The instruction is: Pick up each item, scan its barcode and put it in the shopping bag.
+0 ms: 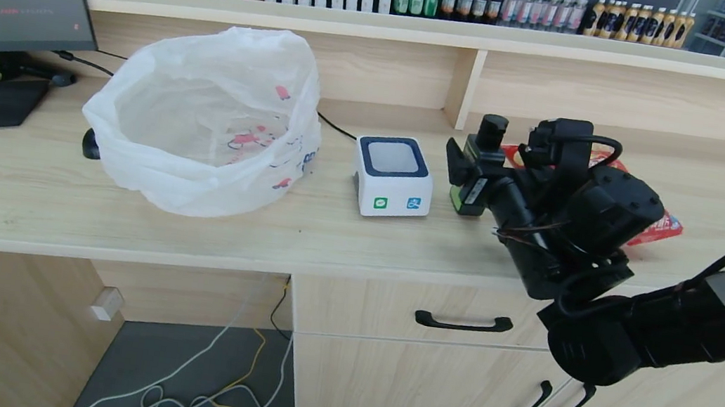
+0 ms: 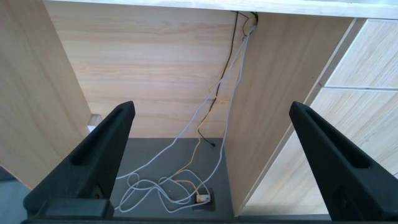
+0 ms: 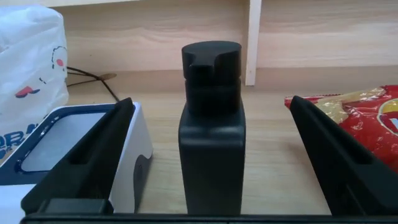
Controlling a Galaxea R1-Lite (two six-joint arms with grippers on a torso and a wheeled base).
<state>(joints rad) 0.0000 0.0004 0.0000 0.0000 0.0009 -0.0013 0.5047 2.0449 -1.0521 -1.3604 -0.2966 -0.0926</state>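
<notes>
Our right end effector [image 3: 211, 106] sits low over the desk [image 1: 50, 202] with its fingers [image 3: 93, 155] spread wide. A dark bottle [image 3: 211, 155] with a pump-style cap stands upright on the desk between them. We see a gap on each side of the bottle, so the fingers frame it without clamping it. Just beside the bottle, toward our left, is the white scanner box [image 1: 392, 176] with its window facing up. Farther left on the desk stands the white plastic shopping bag [image 1: 204, 117], its mouth open. A red snack packet [image 1: 661, 224] lies flat on the desk on the bottle's other side, partly hidden behind our right arm. Our left end effector [image 2: 211, 109] hangs below desk level, fingers far apart and holding nothing, facing the wooden panels and loose cables [image 2: 180, 180] on the floor
</notes>
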